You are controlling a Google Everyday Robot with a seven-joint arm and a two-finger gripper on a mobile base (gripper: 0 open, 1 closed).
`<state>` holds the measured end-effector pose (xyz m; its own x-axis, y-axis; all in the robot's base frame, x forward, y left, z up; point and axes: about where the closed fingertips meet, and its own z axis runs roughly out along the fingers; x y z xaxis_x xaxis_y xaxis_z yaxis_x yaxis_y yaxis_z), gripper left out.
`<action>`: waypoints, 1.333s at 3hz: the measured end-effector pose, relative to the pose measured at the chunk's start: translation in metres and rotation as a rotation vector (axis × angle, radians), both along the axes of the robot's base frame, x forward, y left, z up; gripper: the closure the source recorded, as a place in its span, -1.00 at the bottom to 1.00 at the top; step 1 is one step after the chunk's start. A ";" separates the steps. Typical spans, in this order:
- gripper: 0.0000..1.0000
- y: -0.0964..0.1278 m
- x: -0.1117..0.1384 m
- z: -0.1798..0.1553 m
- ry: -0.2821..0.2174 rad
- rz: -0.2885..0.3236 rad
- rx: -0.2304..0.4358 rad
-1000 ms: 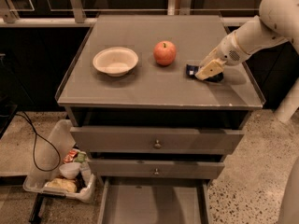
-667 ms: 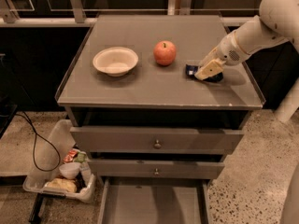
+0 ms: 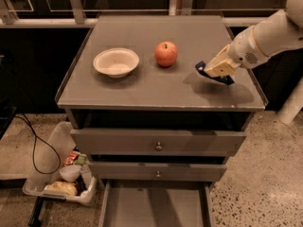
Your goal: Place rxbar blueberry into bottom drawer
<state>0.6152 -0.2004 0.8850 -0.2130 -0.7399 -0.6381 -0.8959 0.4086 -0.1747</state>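
My pincer (image 3: 218, 70) grips the rxbar blueberry (image 3: 200, 66) above the surface (image 3: 142, 91). I'd clear the edge, then descend to the bottom drawer (image 3: 156, 208)

gripper (image 3: 217, 71): crept a touch up and to the right over the right side of the top (image 3: 142, 89), clamped on the bar

bar (image 3: 200, 66): was lying pretty much flat on the top a second ago. Now it's off the surface and tilted, dark ends poking out either side of the gripper

shadow (image 3: 229, 92): wider dark patch under the bar and gripper than before

arm (image 3: 265, 37): shifted slightly toward the right edge
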 end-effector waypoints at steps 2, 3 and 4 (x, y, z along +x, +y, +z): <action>1.00 0.001 -0.073 0.035 -0.085 0.025 0.040; 1.00 0.001 -0.124 0.019 -0.077 0.027 0.070; 1.00 0.001 -0.124 0.019 -0.077 0.027 0.070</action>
<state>0.4917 -0.1996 0.9035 -0.1425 -0.6975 -0.7023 -0.8916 0.3985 -0.2150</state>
